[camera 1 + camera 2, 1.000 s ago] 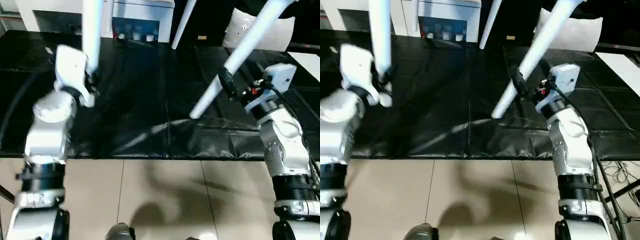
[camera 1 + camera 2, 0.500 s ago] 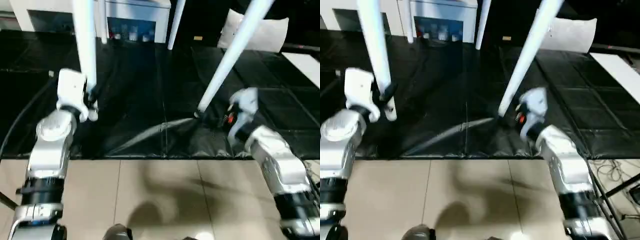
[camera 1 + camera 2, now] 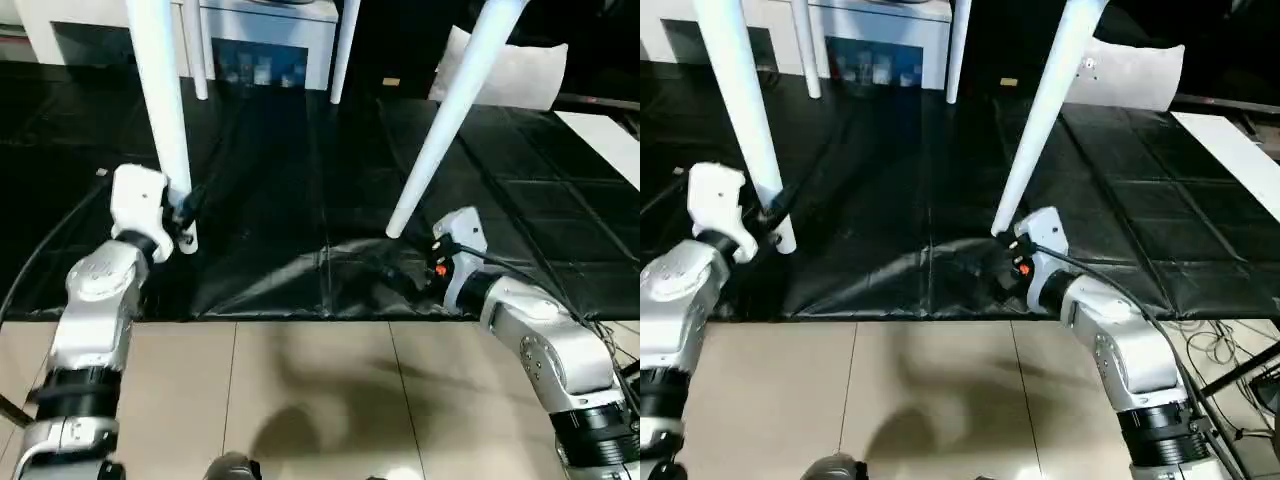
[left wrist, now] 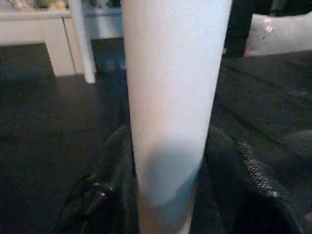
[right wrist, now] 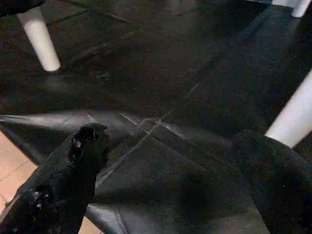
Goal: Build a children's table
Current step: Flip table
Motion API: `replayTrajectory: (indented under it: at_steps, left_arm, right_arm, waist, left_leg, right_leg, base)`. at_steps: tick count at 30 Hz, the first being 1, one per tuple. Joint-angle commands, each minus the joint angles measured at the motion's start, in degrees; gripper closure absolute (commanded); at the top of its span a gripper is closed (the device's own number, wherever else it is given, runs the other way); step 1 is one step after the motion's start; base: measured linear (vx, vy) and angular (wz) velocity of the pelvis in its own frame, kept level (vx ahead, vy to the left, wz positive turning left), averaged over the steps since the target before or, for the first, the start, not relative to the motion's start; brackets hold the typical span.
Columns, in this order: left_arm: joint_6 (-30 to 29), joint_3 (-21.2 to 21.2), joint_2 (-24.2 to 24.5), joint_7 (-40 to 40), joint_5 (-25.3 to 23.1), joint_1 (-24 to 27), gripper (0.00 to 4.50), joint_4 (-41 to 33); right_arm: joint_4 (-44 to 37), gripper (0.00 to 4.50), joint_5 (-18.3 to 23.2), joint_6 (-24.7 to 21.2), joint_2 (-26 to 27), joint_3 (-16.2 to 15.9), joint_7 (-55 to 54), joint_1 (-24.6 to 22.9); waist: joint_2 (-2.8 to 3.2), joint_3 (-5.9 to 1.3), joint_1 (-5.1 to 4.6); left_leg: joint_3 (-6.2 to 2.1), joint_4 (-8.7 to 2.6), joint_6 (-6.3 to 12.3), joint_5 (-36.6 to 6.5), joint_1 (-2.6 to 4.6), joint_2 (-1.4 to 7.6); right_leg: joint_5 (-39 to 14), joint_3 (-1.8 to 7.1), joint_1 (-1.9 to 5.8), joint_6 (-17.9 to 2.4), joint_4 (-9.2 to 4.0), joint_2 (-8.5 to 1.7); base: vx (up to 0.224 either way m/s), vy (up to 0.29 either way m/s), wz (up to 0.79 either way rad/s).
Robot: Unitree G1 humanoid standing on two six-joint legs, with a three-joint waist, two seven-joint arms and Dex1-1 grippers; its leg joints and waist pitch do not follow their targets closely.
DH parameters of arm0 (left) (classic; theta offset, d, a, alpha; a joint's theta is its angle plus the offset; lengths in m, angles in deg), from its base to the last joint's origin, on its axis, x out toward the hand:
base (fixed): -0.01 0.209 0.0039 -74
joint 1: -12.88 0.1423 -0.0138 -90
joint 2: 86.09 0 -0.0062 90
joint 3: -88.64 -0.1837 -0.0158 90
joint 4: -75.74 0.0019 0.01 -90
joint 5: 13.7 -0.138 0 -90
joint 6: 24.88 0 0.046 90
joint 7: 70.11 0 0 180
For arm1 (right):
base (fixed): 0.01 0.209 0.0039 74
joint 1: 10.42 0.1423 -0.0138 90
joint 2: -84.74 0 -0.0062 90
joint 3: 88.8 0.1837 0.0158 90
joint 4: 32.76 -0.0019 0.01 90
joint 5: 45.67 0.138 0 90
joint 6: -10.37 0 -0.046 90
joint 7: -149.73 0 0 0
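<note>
White table legs [image 3: 160,110] stand on your black floor mat [image 3: 300,160]. Your left gripper [image 3: 187,205] straddles the near-left leg; whether it grips, you cannot tell. Right gripper [image 5: 165,165] gapes wide, empty, beside another leg [image 3: 450,110]. No writing is readable.

We see even overhead indoor light in the head views. The black floor mat [image 3: 300,160] returns pale sheen along its creases and seams, strongest near its front edge. The beige tiled floor [image 3: 320,400] carries soft, broad shadows with diffuse edges, and a small bright reflection sits at its lower margin. The white table legs [image 3: 160,100] read bright with a cool tint against the dark mat. The head views are moderately sharp. In the left wrist view, the near leg [image 4: 170,107] is out of focus and shaded at its lower end. The right wrist view is dim; its black fingers [image 5: 73,165] are blurred.
</note>
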Motion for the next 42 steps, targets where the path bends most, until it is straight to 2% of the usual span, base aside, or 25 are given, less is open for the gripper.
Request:
replayTrajectory:
  at_steps: [1,4,5,7,9,10,12,13,16,17,18,21,23,27,29,30,31,32,33,34,36,37,39,41,42]
  left_arm:
    - [0.3,0.38,-0.28,2.47,2.89,0.82,1.72,-2.84]
    - [1.42,0.31,0.21,4.19,3.69,2.06,1.47,-3.64]
    - [2.22,0.47,0.51,4.96,4.1,3.36,1.27,-4.32]
    - [2.72,1.47,1.04,5.3,5.04,6.03,1.16,-6.17]
    - [2.7,2.06,1.1,5.2,5.54,7.25,0.98,-7.36]
    - [1.82,3.3,0.87,5.5,7.3,9.49,0.91,-10.05]
    - [0.02,4.62,0.17,6.77,10.91,12.58,0.67,-14.54]
    - [-1.6,5.0,-0.33,8.52,14.12,15.54,0.63,-18.38]
    - [-4.99,2.83,-0.25,13.45,20.46,22.62,0.43,-27.04]
    - [-6.19,1.71,-0.03,14.49,21.86,24.15,0.43,-29.07]
    - [-7.2,0.09,0.34,15.47,22.88,25.5,0.24,-30.99]
    - [-8.46,-3.43,0.67,15.95,22.86,27.04,0.07,-34.02]
    - [-10.45,-5.24,0.72,16.27,23.55,26.95,0.07,-36.1]
    - [-15.03,-8.19,3.43,19.79,25.0,28.03,0.07,-38.57]
    - [-15.6,-8.78,4.05,20.36,25.08,28.7,0.07,-39.41]
    - [-17.47,-9.54,6.54,21.51,24.81,30.45,0.07,-39.96]
    - [-17.59,-9.61,6.83,21.67,24.64,30.59,0.07,-39.84]
    - [-17.98,-9.94,9.46,23.44,23.32,32.13,0.07,-38.33]
    - [-17.63,-10.06,10.87,24.65,22.42,33.15,0.07,-37.78]
    - [-17.7,-10.13,11.18,24.97,22.34,33.35,0.07,-37.66]
    - [-18.22,-10.09,13.07,27.11,22.16,35.48,0.07,-36.57]
    - [-18.88,-10.22,13.89,27.84,22.37,36.0,0.07,-35.8]
    - [-18.88,-10.12,14.59,28.46,22.29,36.62,0.07,-34.79]
    - [-18.69,-10.19,15.37,28.89,21.53,37.48,0.07,-33.49]
    - [-18.83,-10.52,15.71,28.85,21.18,37.72,0.07,-32.43]
  right_arm:
    - [-1.79,0.0,-0.01,1.44,-0.34,2.12,-0.35,-0.54]
    - [-2.82,0.0,0.89,1.84,-0.28,2.88,0.39,-1.15]
    - [-3.9,0.0,1.66,2.04,-0.2,3.54,0.68,-1.89]
    - [-5.14,0.0,2.35,2.64,0.01,4.46,0.68,-3.46]
    - [-5.45,0.0,2.42,3.05,0.06,4.76,0.53,-4.13]
    - [-5.97,0.0,2.53,3.35,0.17,4.86,0.44,-5.14]
    - [-6.7,0.0,2.89,3.58,0.25,4.95,0.73,-6.23]
    - [-7.25,0.0,3.33,3.84,0.31,5.0,1.39,-7.13]
    - [-8.79,0.0,5.06,4.76,-0.12,5.05,4.74,-8.52]
    - [-9.33,0.0,5.89,4.66,-0.37,5.08,5.99,-8.74]
    - [-9.84,0.0,6.74,4.73,-0.66,5.07,7.4,-9.0]
    - [-10.96,0.0,8.37,4.85,-1.8,4.79,10.61,-10.04]
    - [-12.64,0.0,10.69,4.31,-3.33,4.62,14.4,-11.1]
    - [-13.58,0.0,12.82,3.5,-5.57,3.86,19.87,-12.93]
    - [-13.89,0.0,12.82,3.48,-6.12,3.49,20.79,-13.58]
    - [-14.25,0.0,12.75,3.35,-7.38,1.95,23.56,-15.06]
    - [-14.24,0.0,12.75,3.31,-7.52,1.77,23.85,-15.19]
    - [-14.38,0.0,12.62,3.28,-8.42,0.01,25.95,-16.44]
    - [-14.66,0.0,12.35,3.42,-8.6,-0.86,26.29,-17.11]
    - [-14.48,0.0,12.25,3.51,-8.64,-1.04,26.44,-17.17]
    - [-13.36,0.0,10.97,4.4,-8.78,-2.75,27.16,-18.14]
    - [-12.48,0.0,9.95,4.94,-9.05,-3.95,27.81,-18.46]
    - [-11.92,0.0,9.01,5.5,-8.75,-5.12,27.84,-19.04]
    - [-11.01,0.0,7.56,6.19,-8.1,-6.47,27.5,-19.55]
    - [-9.53,0.0,6.07,6.87,-7.89,-7.57,27.36,-19.35]
  waist:
    - [1.95,-3.83,-0.19]
    - [1.71,-3.92,-0.33]
    - [2.96,-3.83,-0.1]
    - [2.58,-3.84,-0.22]
    - [2.72,-3.87,-0.28]
    - [3.49,-3.84,-0.09]
    - [3.29,-3.64,-0.25]
    - [3.77,-3.5,-0.25]
    - [3.2,-2.9,-0.5]
    - [3.4,-2.96,-0.31]
    - [3.18,-2.47,-0.43]
    - [3.11,-2.15,-0.33]
    - [3.86,-2.17,-0.25]
    - [3.08,-2.37,-0.31]
    - [3.14,-2.19,-0.39]
    - [3.75,-2.24,-0.07]
    - [3.52,-2.23,-0.29]
    - [4.13,-2.04,-0.38]
    - [3.81,-1.98,-0.44]
    - [4.23,-1.94,-0.48]
    - [4.43,-1.67,-0.5]
    - [5.36,-1.81,-0.22]
    - [5.2,-1.39,-0.2]
    - [5.32,-1.31,0.04]
    - [6.23,-1.2,0.23]
  left_leg:
    - [-2.89,-5.77,-6.47,-19.69,2.73,4.56]
    - [-2.75,-5.79,-5.9,-19.19,2.66,4.49]
    - [-2.87,-5.84,-6.03,-19.47,2.72,4.49]
    - [-2.91,-6.06,-6.1,-20.18,2.61,4.68]
    - [-2.79,-5.98,-5.65,-20.05,2.62,4.5]
    - [-2.87,-5.92,-5.7,-20.55,2.65,4.46]
    - [-2.94,-6.08,-5.85,-22.4,2.65,4.7]
    - [-3.02,-6.05,-5.82,-23.45,2.63,4.53]
    - [-2.98,-6.0,-5.16,-26.41,2.69,4.41]
    - [-3.15,-5.89,-5.15,-26.47,2.76,4.56]
    - [-3.08,-6.15,-4.85,-27.14,2.76,4.61]
    - [-3.3,-5.84,-5.46,-30.4,3.88,4.28]
    - [-3.77,-6.26,-6.35,-32.02,3.84,4.33]
    - [-3.86,-6.73,-5.78,-31.16,3.38,4.17]
    - [-3.79,-6.73,-5.63,-31.07,3.4,4.17]
    - [-4.05,-6.69,-5.86,-31.85,3.55,4.13]
    - [-4.01,-6.74,-5.83,-32.17,3.43,4.09]
    - [-4.25,-6.92,-5.97,-33.68,3.27,3.94]
    - [-4.25,-6.85,-5.89,-34.3,3.44,3.91]
    - [-4.38,-6.82,-5.98,-35.66,3.78,3.83]
    - [-4.65,-6.76,-6.11,-37.88,4.44,3.83]
    - [-4.76,-6.91,-6.27,-38.64,4.57,3.95]
    - [-4.84,-7.15,-5.98,-39.79,4.53,3.85]
    - [-4.75,-6.77,-5.69,-39.68,5.06,3.69]
    - [-4.98,-6.79,-5.71,-40.62,5.13,3.68]
  right_leg:
    - [-12.87,3.64,0.69,-8.59,-4.78,-6.25]
    - [-10.66,3.65,0.98,-8.81,-4.68,-5.98]
    - [-10.4,3.69,0.94,-8.89,-4.66,-6.01]
    - [-9.36,3.62,1.22,-8.8,-4.71,-5.88]
    - [-8.91,3.61,1.25,-9.44,-4.63,-5.84]
    - [-10.13,3.61,1.22,-9.72,-4.66,-5.97]
    - [-12.46,3.63,1.3,-9.85,-4.97,-6.08]
    - [-14.26,3.61,1.16,-9.87,-5.08,-6.0]
    - [-22.22,3.74,0.85,-8.84,-6.03,-6.16]
    - [-23.46,3.86,0.92,-8.65,-6.01,-6.53]
    - [-26.59,3.95,0.61,-7.47,-6.62,-6.28]
    - [-35.54,3.89,-0.21,-4.09,-7.77,-6.32]
    - [-36.02,3.55,0.02,-2.61,-7.81,-6.0]
    - [-34.14,3.35,0.69,-2.55,-7.7,-6.05]
    - [-34.99,3.5,0.41,-2.59,-7.83,-6.15]
    - [-35.3,3.55,0.32,-2.82,-7.8,-6.31]
    - [-35.28,3.52,0.39,-2.69,-7.9,-6.18]
    - [-36.24,3.4,0.49,-2.36,-7.95,-6.11]
    - [-37.17,3.36,0.36,-2.03,-8.25,-6.1]
    - [-38.02,3.31,0.24,-1.77,-8.52,-6.06]
    - [-40.09,2.85,0.11,-1.86,-8.89,-6.14]
    - [-38.76,2.9,0.26,-2.44,-8.94,-6.16]
    - [-39.64,2.67,0.24,-2.53,-8.88,-6.05]
    - [-42.01,2.85,-0.21,-2.33,-9.38,-6.41]
    - [-43.22,2.56,-0.16,-1.89,-9.62,-6.46]
  base:
    - [0.0,0.0,0.0]
    - [0.0,0.0,0.0]
    - [0.0,0.0,0.0]
    - [0.0,0.0,0.0]
    - [0.0,0.0,0.0]
    - [0.0,0.0,0.0]
    - [0.0,0.0,0.0]
    - [0.0,0.0,0.0]
    - [0.0,0.0,0.0]
    - [0.0,0.0,0.0]
    - [0.0,0.0,0.0]
    - [0.0,0.0,0.0]
    - [0.0,0.0,0.0]
    - [0.0,0.0,0.0]
    - [0.0,0.0,0.0]
    - [0.0,0.0,0.0]
    - [0.0,0.0,0.0]
    - [0.0,0.0,0.0]
    - [0.0,0.0,0.0]
    - [0.0,0.0,0.0]
    - [0.0,0.0,0.0]
    - [0.0,0.0,0.0]
    - [0.0,0.0,0.0]
    - [0.0,0.0,0.0]
    - [0.0,0.0,0.0]
